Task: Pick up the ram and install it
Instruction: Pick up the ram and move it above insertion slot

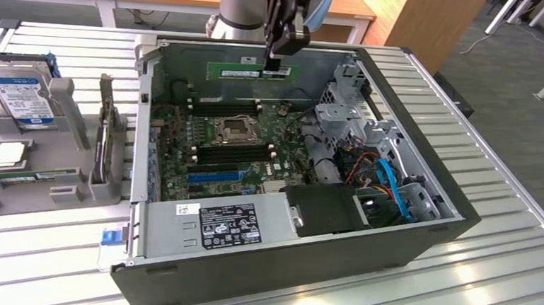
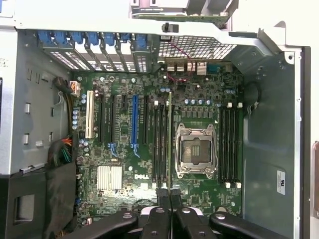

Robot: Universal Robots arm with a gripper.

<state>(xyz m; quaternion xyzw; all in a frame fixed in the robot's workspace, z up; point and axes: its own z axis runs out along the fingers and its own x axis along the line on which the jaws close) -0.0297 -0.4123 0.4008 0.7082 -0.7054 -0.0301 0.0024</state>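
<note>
My gripper (image 1: pixel 275 65) was clamped on the ram (image 1: pixel 239 71), holding it on edge in the air above the open computer case (image 1: pixel 360 264), its long axis parallel to the black memory slots (image 2: pixel 159 144) just beneath, beside the processor socket (image 2: pixel 196 152).

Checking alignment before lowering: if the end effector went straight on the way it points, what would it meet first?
Probably the memory slots beside the CPU socket, reached by the ram the end effector holds; depth unclear.

Open computer case (image 1: pixel 293 271), hard drive (image 1: pixel 20 94), motherboard (image 2: pixel 119 154)
</note>
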